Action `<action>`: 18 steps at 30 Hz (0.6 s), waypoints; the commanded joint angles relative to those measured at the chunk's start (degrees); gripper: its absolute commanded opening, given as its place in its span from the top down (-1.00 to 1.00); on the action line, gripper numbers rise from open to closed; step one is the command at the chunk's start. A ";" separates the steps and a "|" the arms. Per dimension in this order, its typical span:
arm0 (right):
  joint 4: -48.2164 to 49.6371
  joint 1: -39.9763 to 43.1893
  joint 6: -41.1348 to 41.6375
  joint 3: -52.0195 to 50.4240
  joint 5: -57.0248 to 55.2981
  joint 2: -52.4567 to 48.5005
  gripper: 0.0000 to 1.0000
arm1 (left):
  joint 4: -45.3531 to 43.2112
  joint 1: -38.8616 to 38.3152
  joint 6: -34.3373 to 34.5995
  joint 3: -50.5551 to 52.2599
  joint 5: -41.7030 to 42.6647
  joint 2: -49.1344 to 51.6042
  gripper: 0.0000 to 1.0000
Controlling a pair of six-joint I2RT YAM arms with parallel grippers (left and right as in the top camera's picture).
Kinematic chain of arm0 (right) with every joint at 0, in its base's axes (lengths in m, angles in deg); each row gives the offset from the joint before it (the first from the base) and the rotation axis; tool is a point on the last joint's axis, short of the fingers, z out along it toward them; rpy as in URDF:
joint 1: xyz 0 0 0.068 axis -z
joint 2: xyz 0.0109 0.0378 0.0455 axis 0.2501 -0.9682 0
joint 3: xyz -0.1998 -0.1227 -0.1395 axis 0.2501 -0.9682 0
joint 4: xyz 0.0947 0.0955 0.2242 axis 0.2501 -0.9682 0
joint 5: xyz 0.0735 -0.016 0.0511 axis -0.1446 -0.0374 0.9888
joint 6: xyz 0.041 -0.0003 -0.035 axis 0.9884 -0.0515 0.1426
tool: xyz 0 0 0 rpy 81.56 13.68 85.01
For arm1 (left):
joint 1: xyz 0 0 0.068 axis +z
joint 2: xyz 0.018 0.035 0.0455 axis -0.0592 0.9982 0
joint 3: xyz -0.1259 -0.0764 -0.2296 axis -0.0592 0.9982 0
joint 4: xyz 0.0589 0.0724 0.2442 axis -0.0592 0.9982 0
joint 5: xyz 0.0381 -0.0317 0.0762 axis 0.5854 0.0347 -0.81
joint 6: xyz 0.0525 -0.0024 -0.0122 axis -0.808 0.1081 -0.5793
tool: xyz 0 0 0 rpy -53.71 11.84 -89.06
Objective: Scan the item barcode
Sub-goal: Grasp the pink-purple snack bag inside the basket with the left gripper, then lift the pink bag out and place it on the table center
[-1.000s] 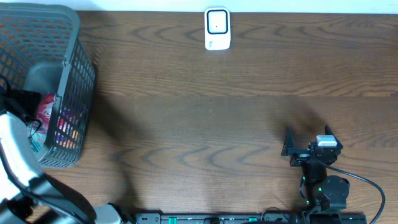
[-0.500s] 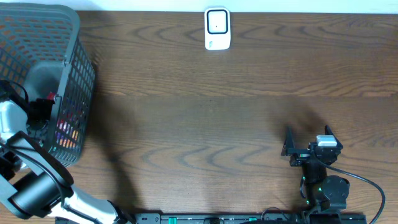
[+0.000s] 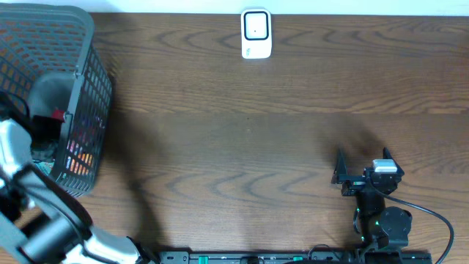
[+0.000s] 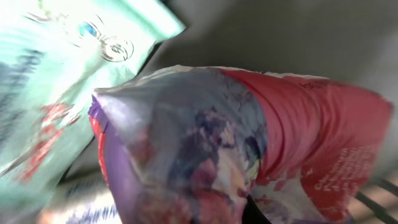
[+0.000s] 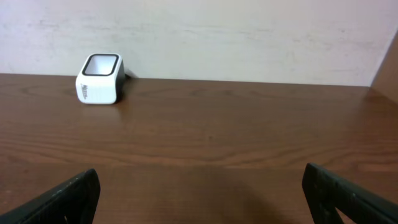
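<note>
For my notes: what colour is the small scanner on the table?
White scanner, black-rimmed top; clearest in right wrist view.

**Mock shop checkout on a lab table**

A white scanner stands at the far edge of the wooden table. A grey mesh basket at its left corner holds printed snack packets. A plain wall stands behind.

Dark wood table (pale wall behind)
</note>
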 commanded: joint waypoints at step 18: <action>-0.07 -0.57 0.61 -0.20 -0.26 0.09 -0.99 | -13.57 -19.82 -10.93 -0.28 14.36 -48.19 0.85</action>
